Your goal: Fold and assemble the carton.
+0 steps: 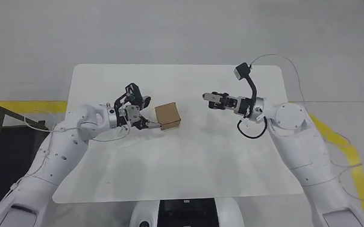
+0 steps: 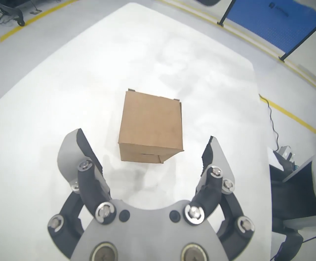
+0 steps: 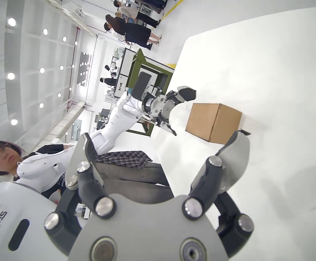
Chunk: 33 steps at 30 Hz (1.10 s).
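Left gripper (image 2: pixel 145 137) is wide open with nothing in it, just short of the carton (image 1: pixel 168 115). The right gripper (image 1: pixel 210 98) is spread open too, well apart on the other side. Carton's on the bench (image 1: pixel 190 167) between them, looking like a closed cube, though one side flap seems a bit sprung. Guessing it's empty and super light, thin cardboard that'd skate on that smooth top and cave if pinched mid-panel. I'd take it across two opposite walls, close to the corners where it's stiffest.
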Each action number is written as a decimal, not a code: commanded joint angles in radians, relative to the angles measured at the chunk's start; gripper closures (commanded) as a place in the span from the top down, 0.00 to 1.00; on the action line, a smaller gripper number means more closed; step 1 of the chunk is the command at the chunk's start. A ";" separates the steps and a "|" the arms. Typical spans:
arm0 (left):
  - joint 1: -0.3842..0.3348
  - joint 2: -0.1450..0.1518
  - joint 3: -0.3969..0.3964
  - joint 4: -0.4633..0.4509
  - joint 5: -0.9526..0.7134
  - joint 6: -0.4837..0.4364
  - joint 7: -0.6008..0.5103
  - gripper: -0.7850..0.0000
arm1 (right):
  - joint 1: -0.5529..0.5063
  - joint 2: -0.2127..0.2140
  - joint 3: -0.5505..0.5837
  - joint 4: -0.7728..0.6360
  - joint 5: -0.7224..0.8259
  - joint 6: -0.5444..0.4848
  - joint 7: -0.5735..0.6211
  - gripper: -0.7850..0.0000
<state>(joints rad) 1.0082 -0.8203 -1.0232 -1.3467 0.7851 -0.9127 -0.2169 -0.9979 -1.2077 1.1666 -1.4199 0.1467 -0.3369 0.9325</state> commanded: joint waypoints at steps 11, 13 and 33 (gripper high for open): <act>0.187 0.071 -0.312 -0.115 -0.235 0.041 -0.027 1.00 | -0.032 0.017 0.034 0.019 -0.341 -0.076 -0.217 1.00; 0.214 0.081 -0.362 -0.132 -0.261 0.045 -0.045 1.00 | -0.043 0.022 0.049 0.016 -0.420 -0.066 -0.262 1.00; 0.399 0.120 -0.619 -0.279 -0.420 0.072 -0.190 1.00 | -0.184 0.047 0.150 -0.162 -0.696 0.025 -0.508 1.00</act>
<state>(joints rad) 1.4077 -0.7007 -1.6428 -1.6262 0.3635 -0.8415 -0.4075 -1.1824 -1.1601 1.3171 -1.5815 -0.5490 -0.3121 0.4253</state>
